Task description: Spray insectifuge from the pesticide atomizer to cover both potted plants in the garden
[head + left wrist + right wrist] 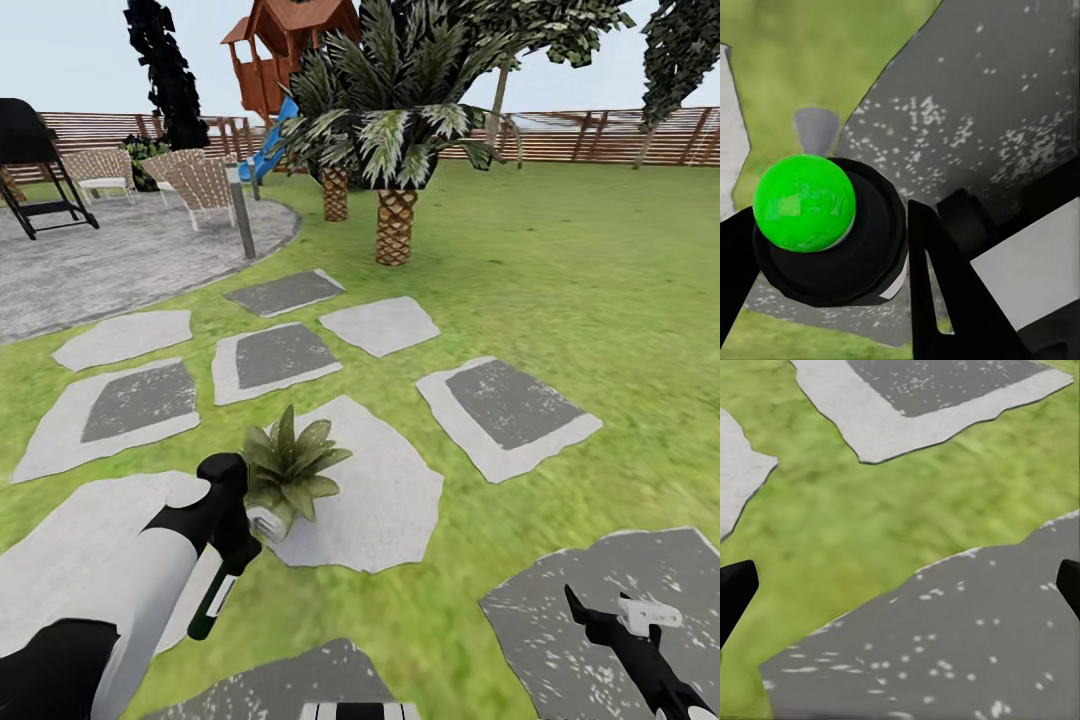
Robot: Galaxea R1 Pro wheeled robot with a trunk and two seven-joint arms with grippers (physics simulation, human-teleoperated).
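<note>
Sprayer (215,598) sits clenched in my left gripper (228,560), pointing down just beside the potted plant (289,470) on a pale stepping stone (385,510). My right gripper (612,622) hangs spread over a grey stone (967,645). Palm (395,130) and patio (100,260) lie beyond.

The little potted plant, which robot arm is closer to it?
Left. The left gripper, holding the sprayer, is right beside the potted plant; the right gripper is far off across the grass.

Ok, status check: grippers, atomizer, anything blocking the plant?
Left gripper shut on the pesticide atomizer, dark green end down. Right gripper open, empty, over a grey stepping stone. One potted plant just ahead of the left gripper, nothing between.
</note>
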